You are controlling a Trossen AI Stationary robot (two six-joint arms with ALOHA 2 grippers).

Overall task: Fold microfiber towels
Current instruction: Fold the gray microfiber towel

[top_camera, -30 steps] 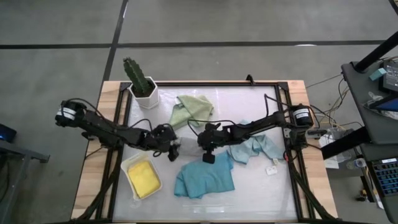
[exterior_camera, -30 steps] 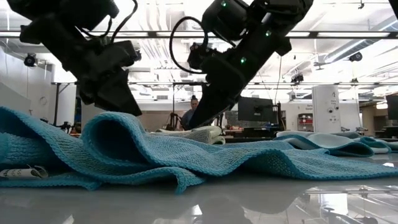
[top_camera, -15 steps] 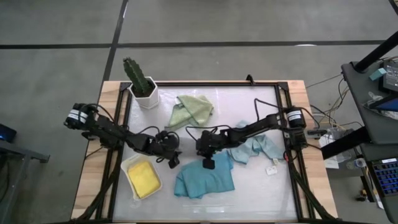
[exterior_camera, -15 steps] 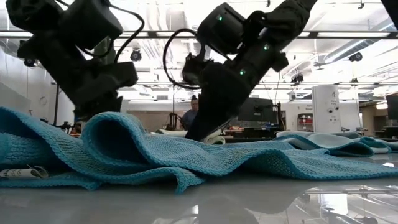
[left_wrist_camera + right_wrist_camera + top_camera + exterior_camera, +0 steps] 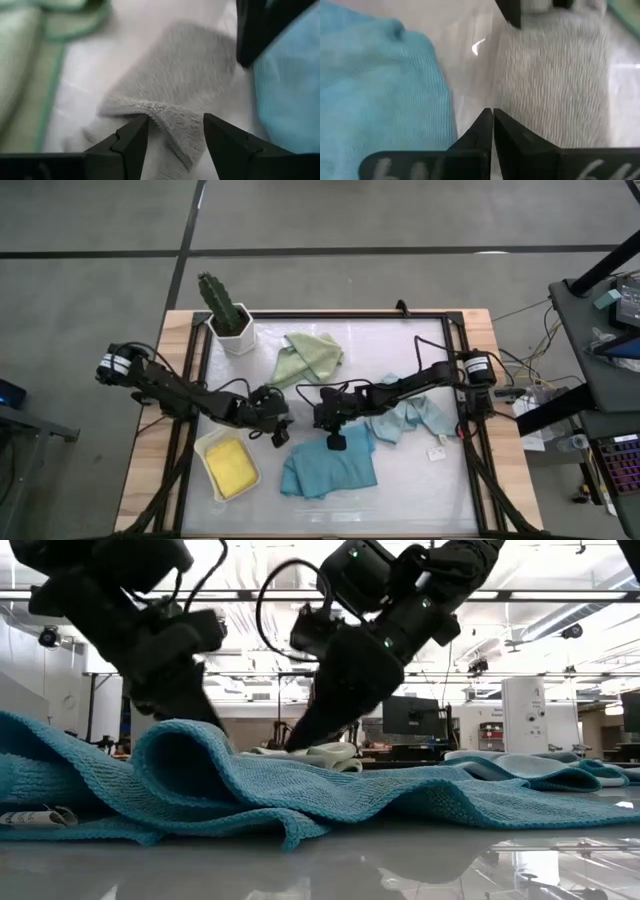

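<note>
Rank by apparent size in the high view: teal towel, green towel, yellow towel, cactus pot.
1. Teal towel, spread widest.
2. Green towel and yellow towel: both bunched or folded, too close to rank.
3. Cactus pot, smallest.

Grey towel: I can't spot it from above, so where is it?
The grey towel lies mid-table between the two hands, mostly hidden under them in the high view, with the green towel behind it and the teal towel in front.
</note>
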